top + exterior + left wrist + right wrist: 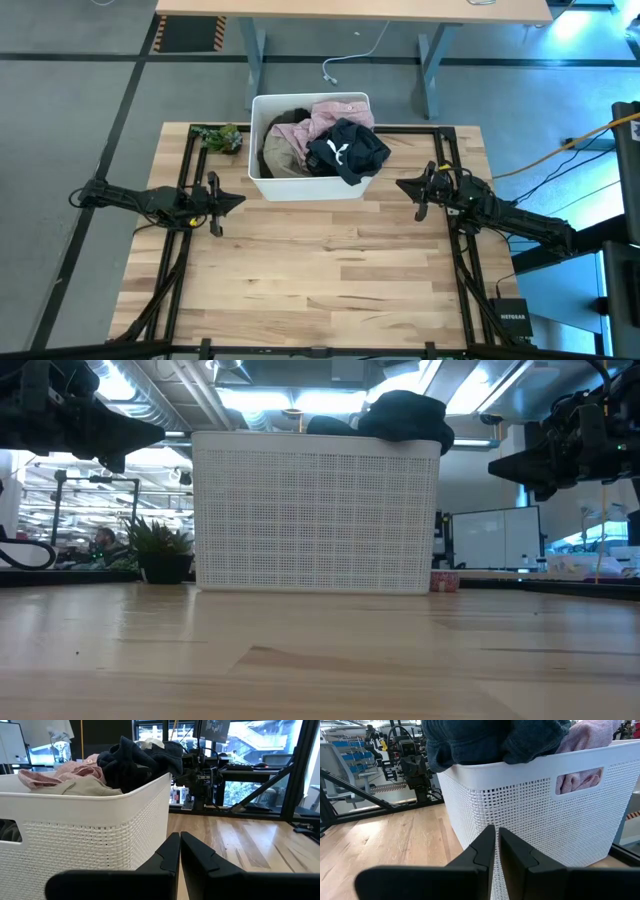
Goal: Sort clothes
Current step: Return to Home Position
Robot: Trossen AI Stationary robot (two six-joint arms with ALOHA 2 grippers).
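The clothes fill a white plastic bin [310, 185] at the table's far middle: a black garment with a white logo [345, 152] drapes over the bin's right rim, a pale pink one [325, 118] lies behind it, an olive-green one [280, 160] at the left. My left gripper [240, 199] is shut and empty, left of the bin, above the table. My right gripper [400, 185] is shut and empty, right of the bin. In the wrist views the fingertips [179, 840] [496, 831] meet with almost no gap.
A small potted plant [222, 138] stands at the table's far left, beside the bin. Black rails run along the table's left and right sides. Bare wood table [320, 280] lies in front of the bin. A desk stands beyond the far edge.
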